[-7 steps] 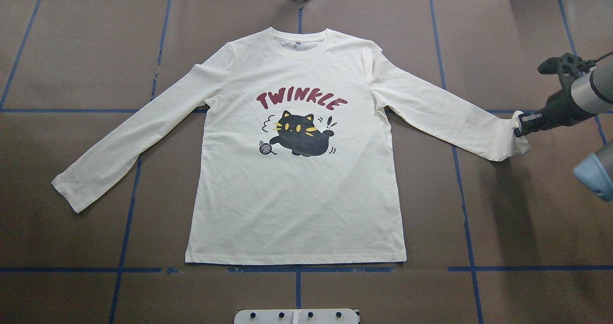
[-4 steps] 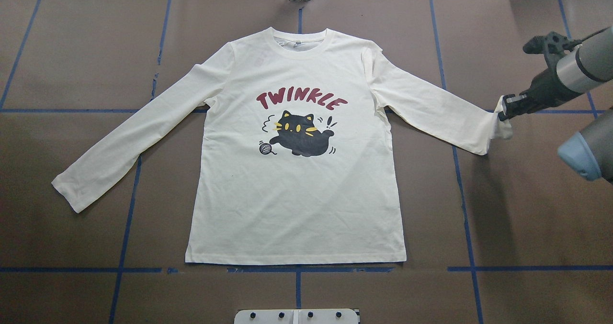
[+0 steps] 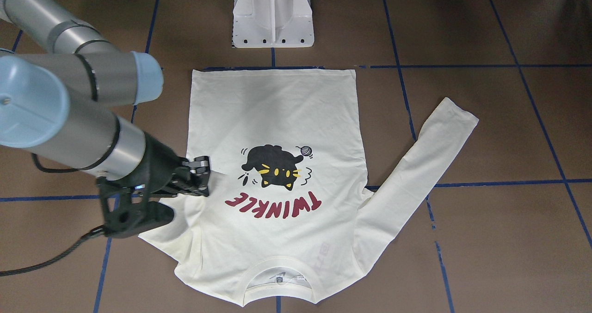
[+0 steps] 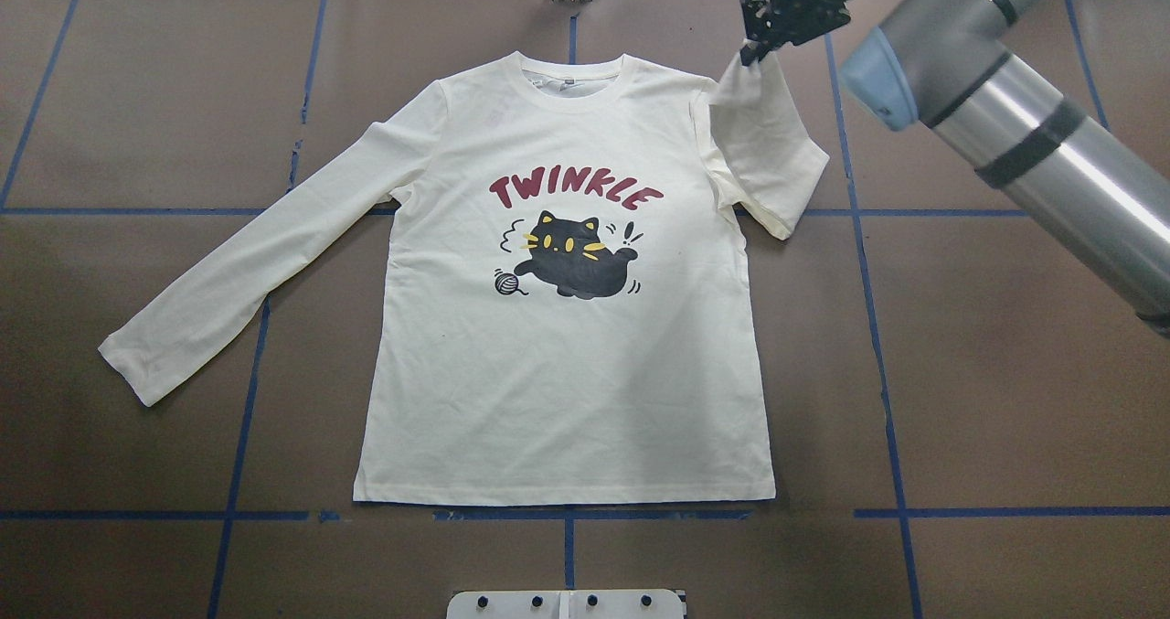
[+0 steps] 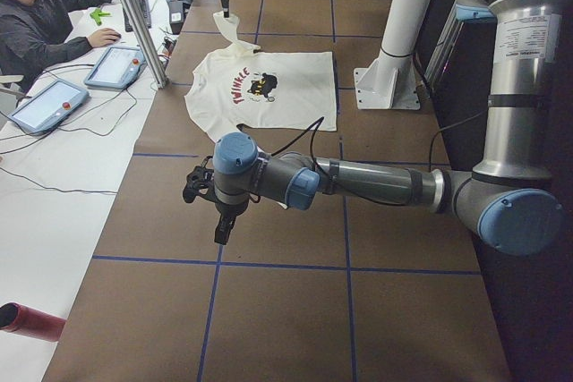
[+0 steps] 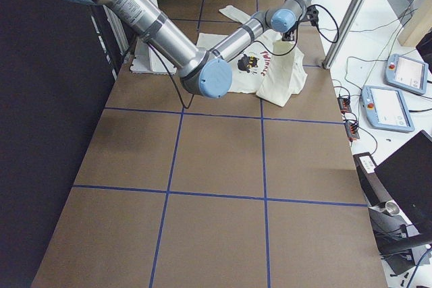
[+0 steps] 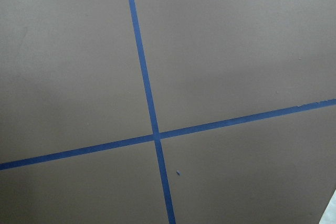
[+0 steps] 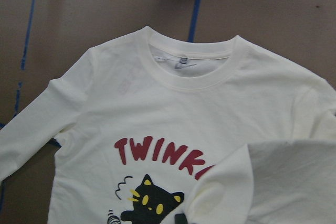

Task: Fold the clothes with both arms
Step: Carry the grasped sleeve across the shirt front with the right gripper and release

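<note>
1. the cream shirt (image 4: 567, 390) lies flat, print up, on the brown tabletop (image 4: 1005, 400): a black cat and dark-red "twinkle".
2. the right claw (image 4: 752, 48) is clenched on one sleeve's cuff and holds it up beside the shoulder.
3. the left claw (image 5: 220, 225) is well apart from the shirt; i cannot tell its state.

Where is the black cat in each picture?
Front-facing: cat in the middle, upside down.
Overhead: cat in the middle.
Left side: cat upper middle, small.
Right side: cat near the top, small.
Left wrist: not there.
Right wrist: cat at the bottom edge.
Shared landmark: the red TWINKLE letters beside it.
</note>
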You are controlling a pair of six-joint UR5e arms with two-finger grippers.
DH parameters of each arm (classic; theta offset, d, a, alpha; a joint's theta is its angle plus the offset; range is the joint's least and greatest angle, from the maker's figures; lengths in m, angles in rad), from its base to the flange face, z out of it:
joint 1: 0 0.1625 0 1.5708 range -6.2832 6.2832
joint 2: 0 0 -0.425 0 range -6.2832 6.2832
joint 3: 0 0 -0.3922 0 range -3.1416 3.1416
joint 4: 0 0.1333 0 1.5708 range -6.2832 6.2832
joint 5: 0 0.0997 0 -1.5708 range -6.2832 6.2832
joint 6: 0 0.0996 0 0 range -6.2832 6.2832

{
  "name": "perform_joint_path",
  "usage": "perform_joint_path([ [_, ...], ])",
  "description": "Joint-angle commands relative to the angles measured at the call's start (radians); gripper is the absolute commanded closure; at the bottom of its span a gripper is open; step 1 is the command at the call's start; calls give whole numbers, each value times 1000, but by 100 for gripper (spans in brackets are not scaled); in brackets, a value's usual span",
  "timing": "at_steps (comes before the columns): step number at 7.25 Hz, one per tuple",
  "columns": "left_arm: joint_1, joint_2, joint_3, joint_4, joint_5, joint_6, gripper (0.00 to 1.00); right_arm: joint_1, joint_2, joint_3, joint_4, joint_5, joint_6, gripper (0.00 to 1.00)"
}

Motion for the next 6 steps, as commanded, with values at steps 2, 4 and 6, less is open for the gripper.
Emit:
perform_joint_path([
  [2, 0, -10, 30, -16, -1, 0, 0, -176, 92, -61, 145, -59, 54, 100],
  [4, 0, -10, 33, -16, 0, 2, 0, -238, 86, -71, 174, -122, 56, 100],
  [6, 0, -10, 37, -16, -1, 0, 0, -299, 82, -106, 257, -227, 85, 100],
])
